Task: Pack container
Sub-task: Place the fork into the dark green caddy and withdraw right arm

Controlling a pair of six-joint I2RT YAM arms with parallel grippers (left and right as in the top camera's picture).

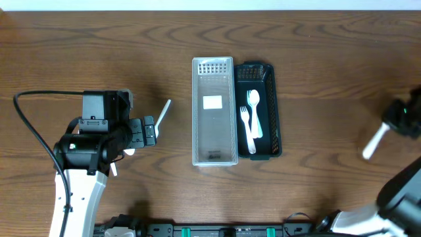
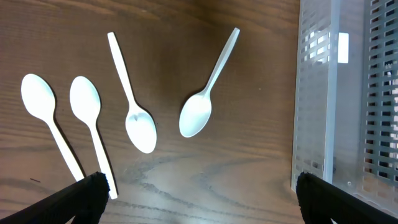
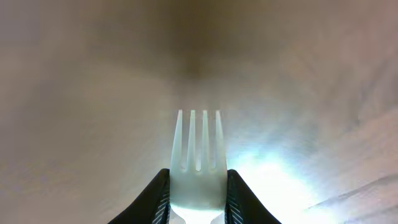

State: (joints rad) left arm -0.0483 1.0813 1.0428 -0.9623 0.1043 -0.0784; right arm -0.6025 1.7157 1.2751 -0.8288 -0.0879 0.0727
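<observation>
A clear plastic container (image 1: pixel 214 112) stands mid-table with a black slotted basket (image 1: pixel 276 108) against its right side. The basket holds a white spoon (image 1: pixel 256 113) and a white fork (image 1: pixel 247 128). Several white spoons (image 2: pixel 202 99) lie on the wood left of the clear container (image 2: pixel 317 93). My left gripper (image 2: pixel 199 199) is open and empty above them; in the overhead view it (image 1: pixel 150 130) is left of the container. My right gripper (image 3: pixel 198 194) is shut on a white fork (image 3: pixel 198 155), tines pointing away. In the overhead view it (image 1: pixel 396 118) is at the far right, the fork's handle (image 1: pixel 373 143) sticking out.
The table is dark wood (image 1: pixel 316 52). A black cable (image 1: pixel 33 125) loops beside the left arm. The black basket's wall (image 2: pixel 382 93) shows behind the clear container in the left wrist view.
</observation>
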